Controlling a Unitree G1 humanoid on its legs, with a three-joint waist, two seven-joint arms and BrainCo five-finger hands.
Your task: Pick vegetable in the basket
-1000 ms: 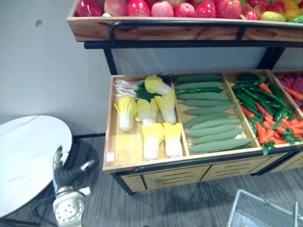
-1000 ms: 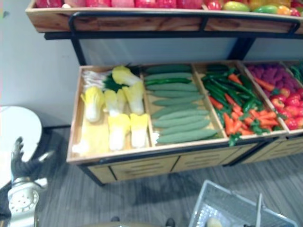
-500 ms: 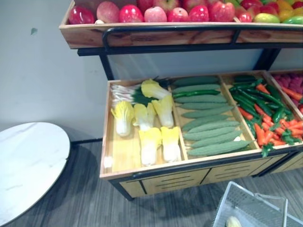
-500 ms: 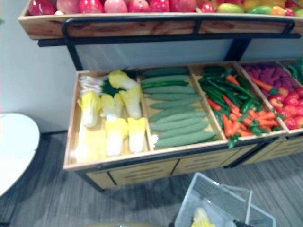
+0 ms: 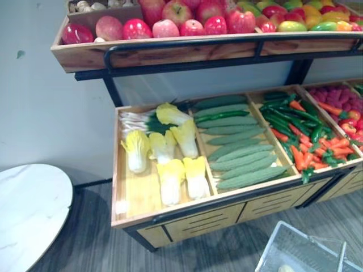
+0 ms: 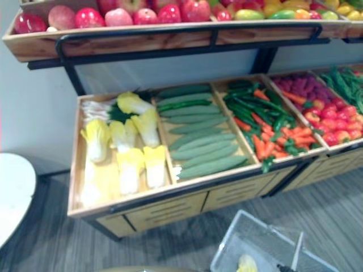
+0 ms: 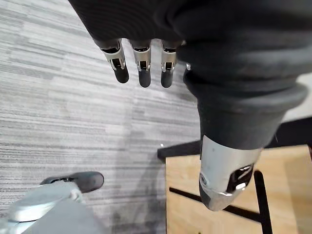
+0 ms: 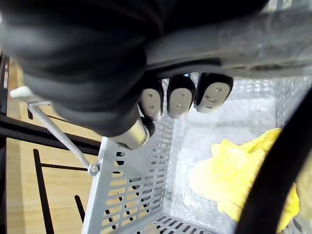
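While gripping the pale grey slotted plastic basket (image 8: 127, 197) by its handle in clenched right hand (image 8: 179, 100) fingers, carried one yellow leafy cabbage (image 8: 234, 180) inside.
Needed basket level before reaching out with released left hand (image 7: 141, 56) fingers.

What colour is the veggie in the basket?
Yellow. The vegetable lying in the grey basket shows best in the right wrist view.

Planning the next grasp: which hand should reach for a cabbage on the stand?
Left, probably. The left hand is open and free near the stand, and the cabbages lie in its leftmost compartment. The right hand is curled round the basket handle.
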